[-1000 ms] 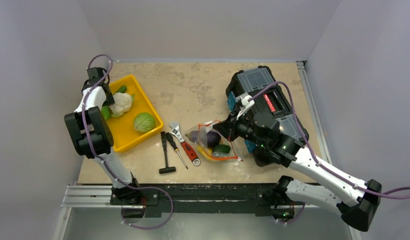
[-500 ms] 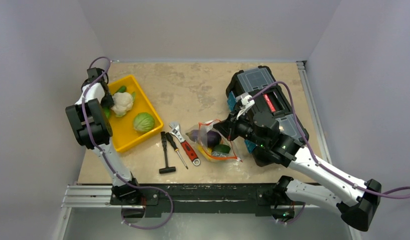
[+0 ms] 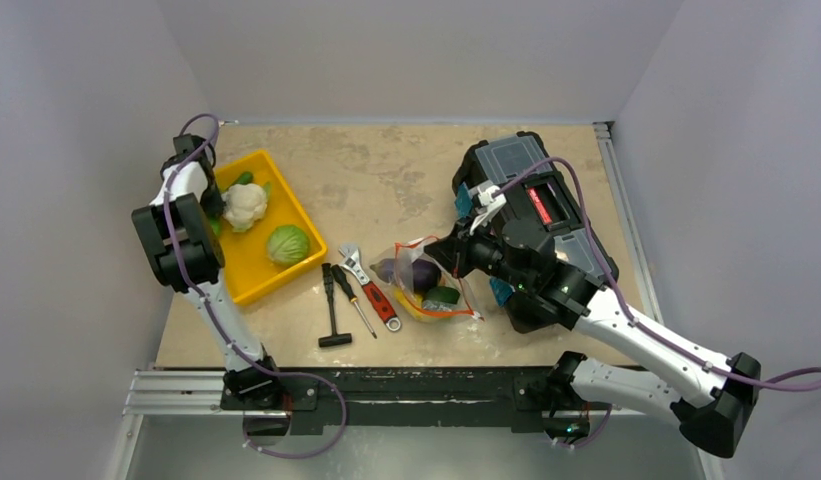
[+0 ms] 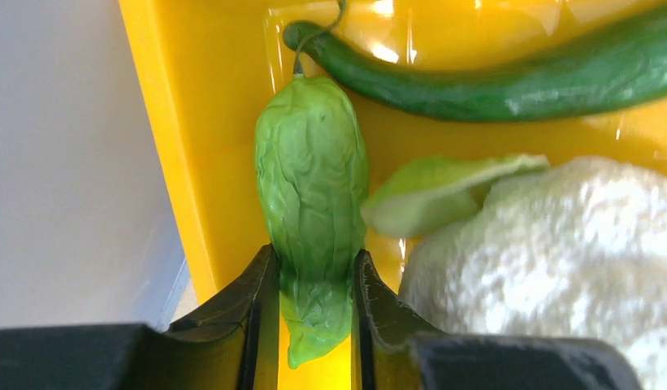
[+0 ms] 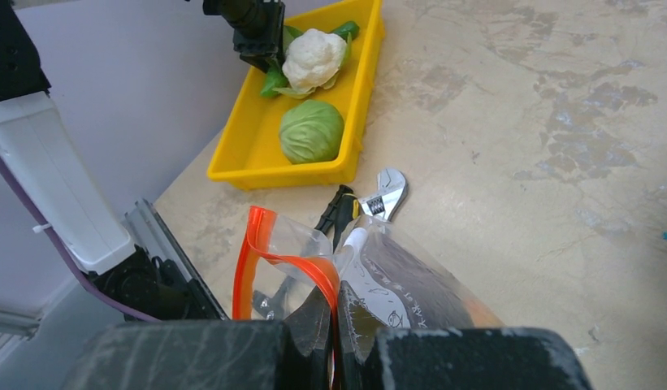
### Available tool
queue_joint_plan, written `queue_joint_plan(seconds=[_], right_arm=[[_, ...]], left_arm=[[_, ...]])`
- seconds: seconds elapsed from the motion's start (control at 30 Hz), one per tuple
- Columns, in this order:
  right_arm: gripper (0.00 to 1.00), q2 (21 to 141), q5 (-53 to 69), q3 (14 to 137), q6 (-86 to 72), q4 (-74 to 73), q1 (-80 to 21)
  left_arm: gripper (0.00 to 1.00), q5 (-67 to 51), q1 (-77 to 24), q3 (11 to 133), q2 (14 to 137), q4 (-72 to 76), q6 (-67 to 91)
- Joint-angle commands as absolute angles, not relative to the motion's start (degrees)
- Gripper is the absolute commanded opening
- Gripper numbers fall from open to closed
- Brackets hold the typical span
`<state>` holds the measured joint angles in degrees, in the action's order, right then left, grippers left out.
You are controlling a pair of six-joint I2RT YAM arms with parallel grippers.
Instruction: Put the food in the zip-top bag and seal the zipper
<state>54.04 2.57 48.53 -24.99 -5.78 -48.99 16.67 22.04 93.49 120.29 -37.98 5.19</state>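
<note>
Yellow plastic frames the step in hand. In the far left corner of the yellow tray (image 3: pixel 241 268), the left hand (image 4: pixel 314 272) pinches the near end of a wrinkled green vegetable (image 4: pixel 312 179), one finger pressed to each side. This looks like the pick-up of one more piece of food, and the piece appears to lie on the tray floor.

The zip-top bag (image 3: pixel 426 285) lies on the worktop to the right of the tray. The right hand (image 5: pixel 336 325) is clamped shut on its red-orange zipper (image 5: pixel 285 264), holding the mouth up and open towards the tray. A dark purple eggplant (image 3: pixel 423 275) and a green piece (image 3: pixel 444 297) already sit inside. The zipper is not yet sealed.

The next move probably calls for a straight lift, because the piece is boxed in. The tray wall is on one side, and a cauliflower (image 4: pixel 541 252) with its leaf is just beside it on the other. A long dark green cucumber (image 4: pixel 508 77) lies across its stem end. After the lift comes a carry rightward out of the tray to the bag's mouth.

A pale-green cabbage (image 3: pixel 288 244) sits nearer the tray's front. A red-handled wrench (image 3: pixel 371 290), a screwdriver (image 3: pixel 354 300) and a black T-handled tool (image 3: pixel 331 310) lie between the tray and the bag, under the carrying path. A black toolbox (image 3: pixel 526 200) stands beyond the bag, farthest from the tray.
</note>
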Motion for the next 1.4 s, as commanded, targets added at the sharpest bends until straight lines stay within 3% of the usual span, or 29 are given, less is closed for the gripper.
queue_joint_plan(seconds=[0.0, 0.27, 0.67, 1.03, 1.37], right_arm=[[0.0, 55.3, 2.1, 53.0, -24.1, -4.9, -48.6], [0.0, 58.6, 0.9, 55.9, -24.9, -7.9, -48.6], [0.0, 61.4, -0.9, 60.8, -27.2, -14.8, -48.7], [0.0, 62.2, -1.9, 62.6, -30.9, -16.6, -48.6], [0.0, 62.5, -3.2, 63.3, -32.4, -17.5, -48.6]], left_arm=[[0.07, 15.9, 23.2, 89.1, 112.6, -40.0, 7.8], [0.0, 7.7, 22.4, 76.5, 92.3, -38.7, 17.5], [0.0, -3.2, 18.2, 64.0, 60.6, -39.1, 27.2], [0.0, -17.1, -6.9, 56.2, 43.6, -33.3, 36.4], [0.0, -12.3, -39.5, 55.3, 44.7, -25.0, 41.0]])
